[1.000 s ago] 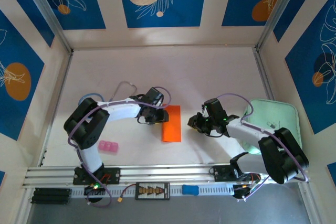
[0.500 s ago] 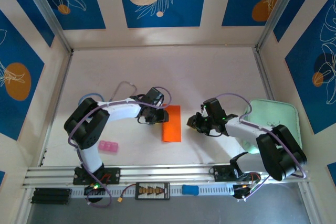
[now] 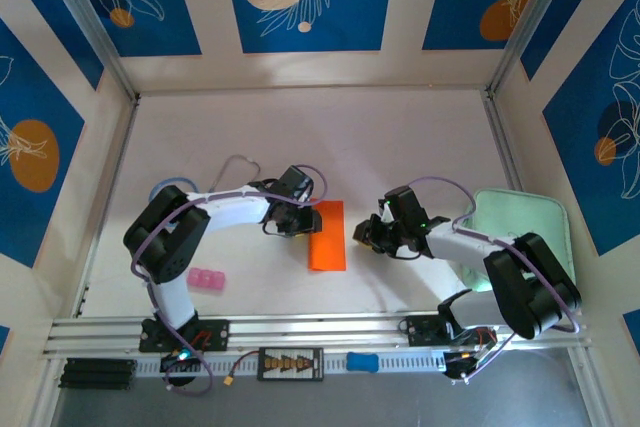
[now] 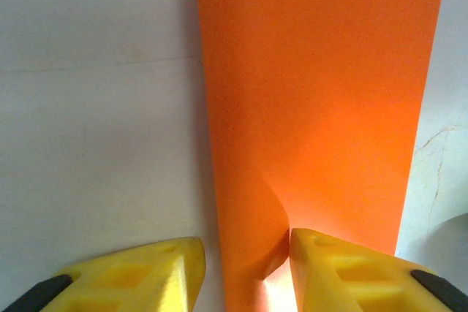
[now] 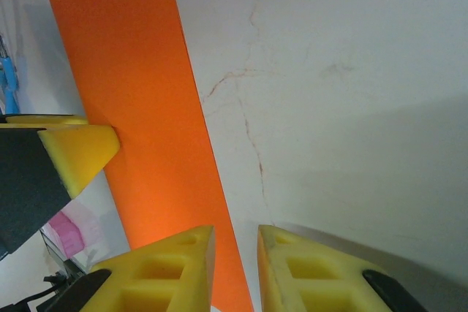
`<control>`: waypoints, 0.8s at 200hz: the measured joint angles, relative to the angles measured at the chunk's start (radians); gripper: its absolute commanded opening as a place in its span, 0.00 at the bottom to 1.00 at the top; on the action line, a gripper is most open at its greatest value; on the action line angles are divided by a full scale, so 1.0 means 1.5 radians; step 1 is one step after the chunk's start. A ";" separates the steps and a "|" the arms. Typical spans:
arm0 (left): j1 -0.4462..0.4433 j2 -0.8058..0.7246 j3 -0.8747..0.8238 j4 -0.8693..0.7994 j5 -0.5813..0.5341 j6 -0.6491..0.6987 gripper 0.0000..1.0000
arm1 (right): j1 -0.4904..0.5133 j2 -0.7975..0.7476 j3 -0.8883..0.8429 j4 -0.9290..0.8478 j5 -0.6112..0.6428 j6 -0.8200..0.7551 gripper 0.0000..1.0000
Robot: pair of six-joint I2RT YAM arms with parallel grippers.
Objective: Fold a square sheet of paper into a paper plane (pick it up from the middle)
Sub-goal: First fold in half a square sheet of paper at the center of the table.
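My right fingers (image 5: 168, 261) have crept closer to the folded orange sheet (image 3: 327, 235), which hasn't shifted from mid-desk (image 3: 400, 137). They are narrowly parted and hold nothing. My left fingers (image 4: 344, 268), partly open, straddle its left edge, which curls up between them ungripped. I judge the next fold is being set up. No writing is readable.

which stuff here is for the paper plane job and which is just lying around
For the job:
- orange paper
- left gripper
- right gripper

Lying about:
- pink block
- pale green tray
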 measured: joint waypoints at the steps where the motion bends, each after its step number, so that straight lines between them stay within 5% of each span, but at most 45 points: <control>1: 0.000 0.000 0.001 0.000 0.000 0.000 0.42 | 0.000 0.001 0.000 0.000 0.000 0.000 0.24; 160: -0.004 0.009 0.017 -0.024 -0.010 0.017 0.39 | 0.002 0.005 0.007 0.000 -0.003 -0.002 0.24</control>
